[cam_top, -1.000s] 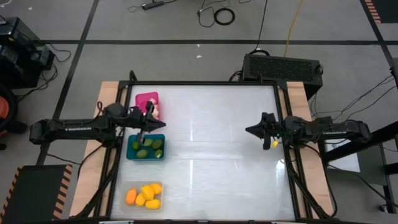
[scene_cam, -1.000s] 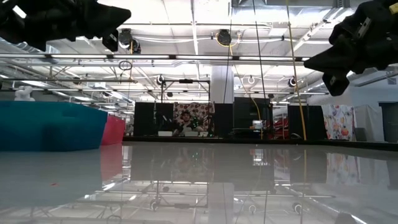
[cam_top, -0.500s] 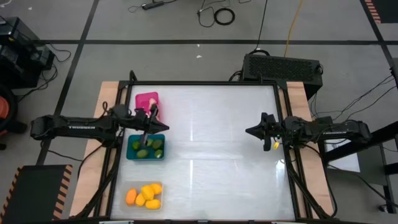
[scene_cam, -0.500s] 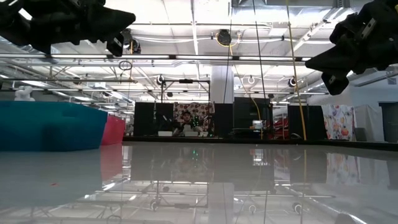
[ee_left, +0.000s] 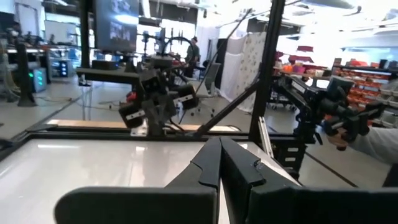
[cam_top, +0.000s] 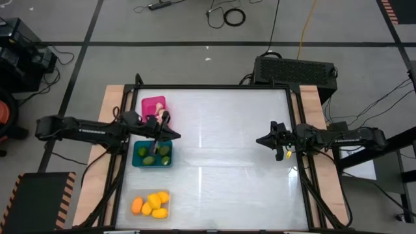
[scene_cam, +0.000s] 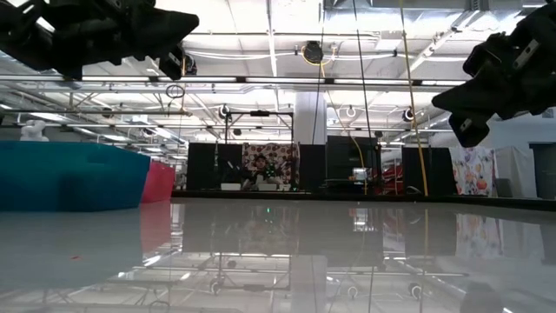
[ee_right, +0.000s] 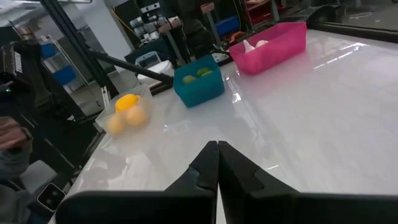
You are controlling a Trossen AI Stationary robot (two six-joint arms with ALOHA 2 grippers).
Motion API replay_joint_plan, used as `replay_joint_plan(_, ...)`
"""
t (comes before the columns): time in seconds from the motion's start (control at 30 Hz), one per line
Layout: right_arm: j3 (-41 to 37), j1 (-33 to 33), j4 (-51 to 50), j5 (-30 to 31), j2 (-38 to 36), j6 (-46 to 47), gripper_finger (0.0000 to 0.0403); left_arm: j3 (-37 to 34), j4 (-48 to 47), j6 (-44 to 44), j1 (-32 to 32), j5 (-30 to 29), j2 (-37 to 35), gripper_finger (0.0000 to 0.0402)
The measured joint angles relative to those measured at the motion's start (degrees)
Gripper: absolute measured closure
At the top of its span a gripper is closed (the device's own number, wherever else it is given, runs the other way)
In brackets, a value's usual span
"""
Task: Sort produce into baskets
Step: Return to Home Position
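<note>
1. The left gripper (ee_left: 219, 142) is clenched: its two fingers are pressed together and nothing is held between them.
2. It is held up in the air over the left side of the table (cam_top: 227, 156), above the place where the pink bin (cam_top: 153, 103) and the blue bin (cam_top: 134, 156) meet.
3. The right gripper (ee_right: 217, 144) is clenched too, and nothing is held in it.
4. It is held up in the air near the right side of the table, well apart from the bins.
5. White bulbs (ee_right: 249, 45) are seen in the pink bin.
6. Green fruits (cam_top: 150, 160) are seen in the blue bin.
7. Yellow and orange fruits (cam_top: 153, 202) are piled in the clear bin (cam_top: 132, 194).
8. The three bins are lined up along the table's left side, with the blue bin in the middle.
</note>
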Motion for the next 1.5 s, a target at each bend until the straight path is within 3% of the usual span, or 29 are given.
replay_joint_plan(0.47,0.01,0.00,-0.91,0.16,-0.33,-2.32,0.0403,0.00,10.90,-2.03,-0.25,2.07,9.69,0.0393)
replay_joint_plan(0.6,0.02,0.00,-1.20,0.28,-0.33,-1.99,0.0403,0.02,13.95,-1.97,-1.92,-2.72,12.86,0.0393)
replay_joint_plan(0.73,0.04,0.00,-1.20,0.31,-0.33,-1.95,0.0403,0.02,14.91,-2.01,-2.65,-11.38,15.45,0.0393)
replay_joint_plan(0.93,0.04,0.00,-1.20,0.31,-0.33,-1.86,0.0403,0.02,7.29,-2.38,-2.62,-21.40,16.04,0.0393)
replay_joint_plan(1.23,0.07,0.00,-1.22,0.31,-0.33,-1.86,0.0403,0.05,-0.17,-7.75,-3.04,-22.22,16.04,0.0393)
replay_joint_plan(1.33,0.07,0.00,-1.22,0.31,-0.33,-1.86,0.0403,0.05,-0.17,-4.61,-3.04,-22.28,16.04,0.0393)
replay_joint_plan(1.5,0.07,0.00,-1.22,0.32,-0.33,-1.86,0.0403,0.05,-0.21,9.02,-3.02,-22.30,16.04,0.0393)
